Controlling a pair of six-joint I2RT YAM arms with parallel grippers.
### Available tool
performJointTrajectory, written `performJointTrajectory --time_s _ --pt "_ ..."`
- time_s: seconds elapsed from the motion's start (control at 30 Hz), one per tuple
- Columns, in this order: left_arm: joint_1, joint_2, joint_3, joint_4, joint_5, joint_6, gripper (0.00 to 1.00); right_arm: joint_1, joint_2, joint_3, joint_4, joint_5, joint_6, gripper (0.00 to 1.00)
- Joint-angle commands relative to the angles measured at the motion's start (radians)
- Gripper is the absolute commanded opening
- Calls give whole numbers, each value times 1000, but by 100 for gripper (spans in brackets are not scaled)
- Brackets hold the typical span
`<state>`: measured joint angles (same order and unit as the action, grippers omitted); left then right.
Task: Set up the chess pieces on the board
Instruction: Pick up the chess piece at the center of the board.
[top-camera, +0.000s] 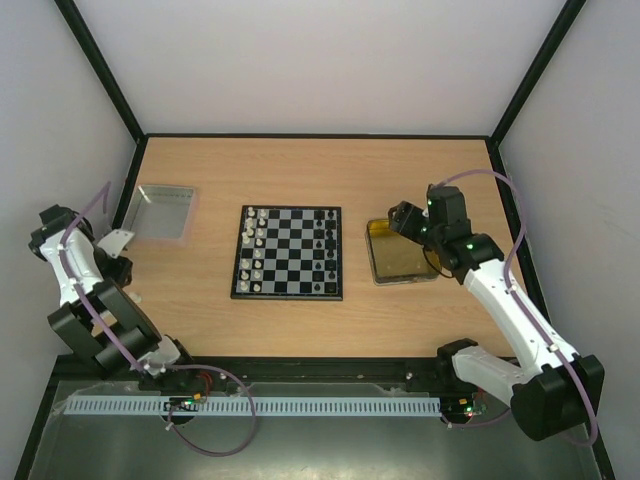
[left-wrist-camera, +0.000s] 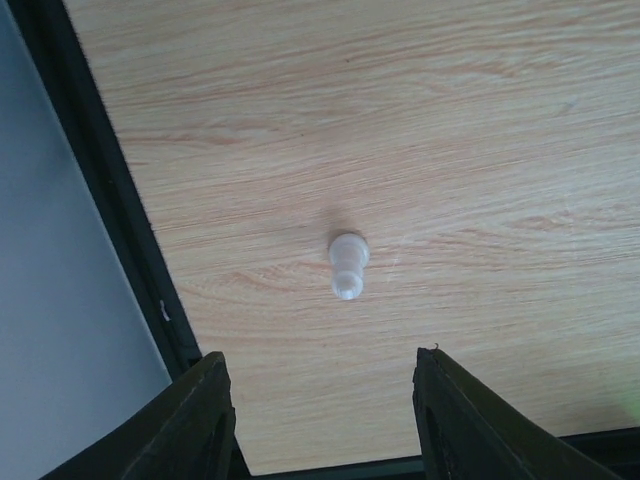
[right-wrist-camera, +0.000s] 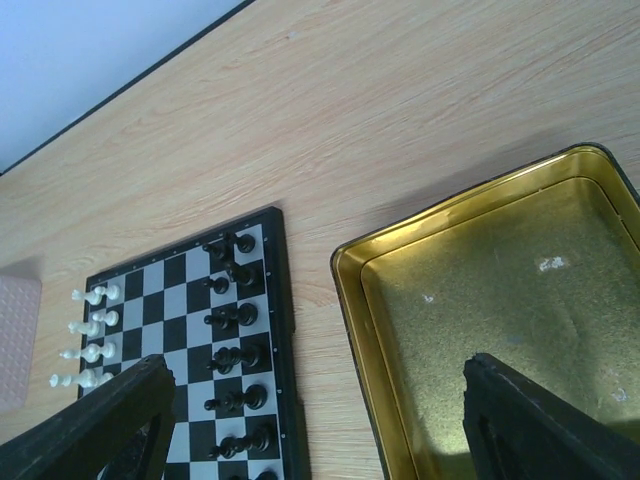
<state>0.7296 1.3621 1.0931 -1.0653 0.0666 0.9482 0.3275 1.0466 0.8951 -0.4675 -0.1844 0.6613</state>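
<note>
White chess piece (left-wrist-camera: 347, 266) stranded off the board (top-camera: 288, 296), on bare tabletop (left-wrist-camera: 450, 120) close to black rail (left-wrist-camera: 110, 200) at the left edge, well apart from the set. Looks tipped over, but can't rule out upright seen at a slant. Long axis up-down in the left wrist view, wide base away, narrow head toward left hand (left-wrist-camera: 322, 358). Roughly in line with the finger gap, so good for a pinch across the body, not end to end.

Left hand: fingers parted to a middling gap, nothing between, short of the piece, no contact. Right hand (right-wrist-camera: 320, 372): spread wide, holding nothing, over the far edge of yellow tray (right-wrist-camera: 345, 285), board off to its left.

Risks, as judged:
- Tiny, round, smooth. If lying, likely to roll or squirt out sideways under an off-centre pinch.
- Could get nudged against the rail, with no room left for fingers.
- Risk of jamming fingertips on tabletop if brought down too low before closing.
- If grabbed lying, would reach the board sideways. Needs standing base-down, else may topple neighbours in the packed white rows (top-camera: 256, 250).
- Long carry to the board, so could slip out of a weak pinch.
</note>
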Motion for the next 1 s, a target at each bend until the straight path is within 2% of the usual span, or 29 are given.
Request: performJointTrajectory --time_s 0.0,0.13,0.3,0.97 --pt "-2 34 -59 45 -20 25 51 1 -37 19 -60 15 -12 77" --pt "-21 42 -123 107 -46 23 39 1 -56 16 -69 16 -8 77" --pt "-50 57 -176 164 -66 8 33 1 -66 20 -79 18 -6 77" --pt "-70 116 -236 260 -104 -1 29 1 -74 4 -92 20 -18 77"
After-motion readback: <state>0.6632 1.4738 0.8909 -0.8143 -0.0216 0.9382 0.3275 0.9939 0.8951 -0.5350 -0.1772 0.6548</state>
